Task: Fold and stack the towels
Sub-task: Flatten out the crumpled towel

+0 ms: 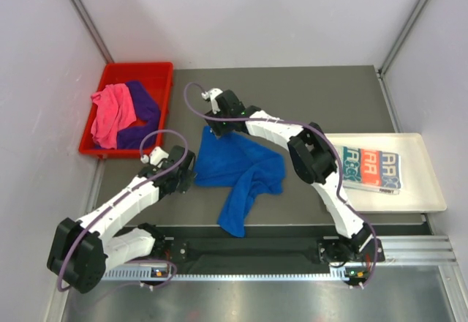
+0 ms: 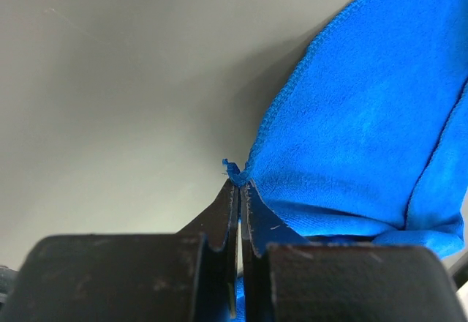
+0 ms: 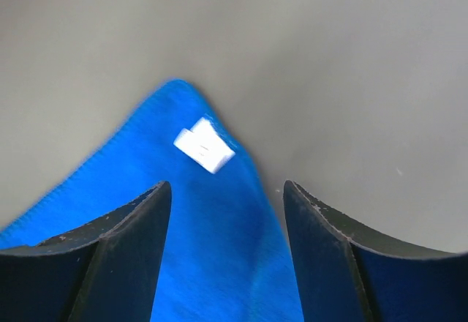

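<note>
Towels in view — 4:
- royal blue towel [image 1: 241, 172] ×1, one corner pinched between the jaws of the left gripper [image 2: 239, 184], another lying below the spread jaws of the right gripper [image 3: 225, 184]
- pink towel [image 1: 110, 113] ×1
- purple towel [image 1: 142, 106] ×1
- cream lettered towel [image 1: 373, 167] ×1 — cannot tell whether more lie beneath it

White label [image 3: 205, 145] ×1, just ahead of the right jaws.
Red bin [image 1: 164, 80] ×1.
White tray [image 1: 424, 190] ×1.
Grippers ×2.

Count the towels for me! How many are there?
4. A pink towel and a purple towel lie in the red bin, a blue towel is crumpled on the table, and a folded lettered towel sits on the white tray. More may hide underneath those.
</note>
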